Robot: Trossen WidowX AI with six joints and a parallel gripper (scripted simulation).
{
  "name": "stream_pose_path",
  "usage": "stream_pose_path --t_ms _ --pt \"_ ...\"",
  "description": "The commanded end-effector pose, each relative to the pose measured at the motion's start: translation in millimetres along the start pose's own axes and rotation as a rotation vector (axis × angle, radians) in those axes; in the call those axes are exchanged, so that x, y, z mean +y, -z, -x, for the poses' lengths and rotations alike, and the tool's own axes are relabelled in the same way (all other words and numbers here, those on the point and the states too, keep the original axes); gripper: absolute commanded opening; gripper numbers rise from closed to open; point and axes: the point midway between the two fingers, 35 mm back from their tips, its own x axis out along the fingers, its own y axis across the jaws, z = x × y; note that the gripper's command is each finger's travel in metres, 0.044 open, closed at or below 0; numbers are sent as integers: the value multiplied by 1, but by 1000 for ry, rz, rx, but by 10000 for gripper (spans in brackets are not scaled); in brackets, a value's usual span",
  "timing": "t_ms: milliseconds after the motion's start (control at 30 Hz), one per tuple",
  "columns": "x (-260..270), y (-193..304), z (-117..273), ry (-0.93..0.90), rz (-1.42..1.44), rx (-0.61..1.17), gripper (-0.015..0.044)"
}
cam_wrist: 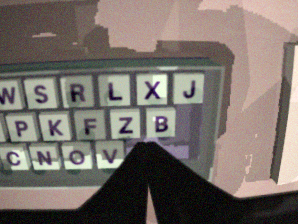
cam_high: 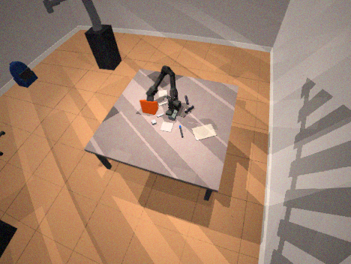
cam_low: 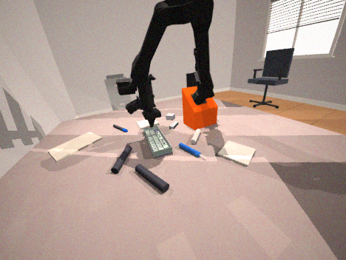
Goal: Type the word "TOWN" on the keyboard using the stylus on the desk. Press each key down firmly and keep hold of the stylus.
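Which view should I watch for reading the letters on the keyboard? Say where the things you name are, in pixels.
The wrist view: letters on the keyboard [cam_high: 175, 112] [cam_low: 164, 151] [cam_wrist: 60, 179] read clearly there, though its left part is cut off. The exterior view shows its whole tray, keys too small to read; the top view, only a small piece partly behind the gripper.

Closed black gripper [cam_wrist: 145, 150] over a keyboard [cam_wrist: 216, 120] — fingertips below Z and B keys, pale slab at right
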Motion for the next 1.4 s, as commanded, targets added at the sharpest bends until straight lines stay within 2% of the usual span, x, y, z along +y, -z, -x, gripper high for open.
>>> stream_pose_path --t_ms 0,100,467,700,1067,1133,1267,1367 --pt "15 18 0 2 -2 5 0" --pt "25 31 0 1 -3 6 0" --pt "27 30 0 2 -3 6 0" --pt "105 30 0 -2 -3 7 0" --pt "107 30 -1 -3 -3 7 0" --pt "107 29 9 -1 -3 6 0" --pt "107 29 57 0 -3 7 0" --pt "107 30 60 0 -3 7 0"
